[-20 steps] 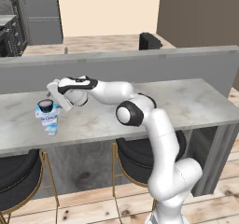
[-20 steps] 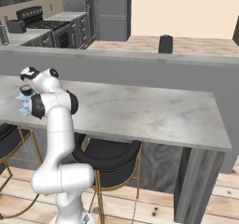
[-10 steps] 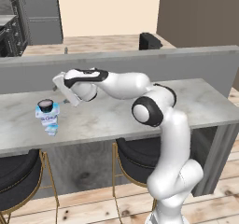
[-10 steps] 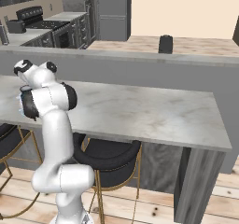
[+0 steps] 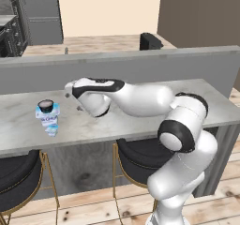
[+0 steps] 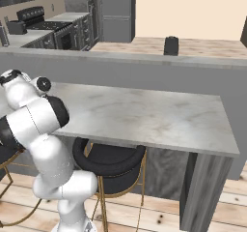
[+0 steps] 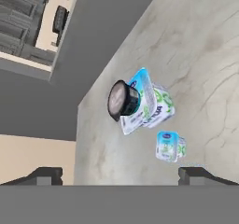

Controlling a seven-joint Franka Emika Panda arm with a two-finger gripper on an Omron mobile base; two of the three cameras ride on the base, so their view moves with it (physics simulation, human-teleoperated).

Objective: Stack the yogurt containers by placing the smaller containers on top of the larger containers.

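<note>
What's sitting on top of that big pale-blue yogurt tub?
A small dark round cup with a black rim and teal base sits on the pale-blue tub. The tub's top under the cup is covered. The tiny pale-blue pack lies beside it on the counter.

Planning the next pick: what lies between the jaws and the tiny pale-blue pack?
In the hand view only bare marble counter separates the open gripper from the tiny pack, beside the tub.

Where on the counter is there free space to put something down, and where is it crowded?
The marble counter is bare from the arm to its right end, bordered behind by the grey raised ledge. The left end is crowded: the dark cup sits on the large tub, with the tiny pack beside them.
</note>
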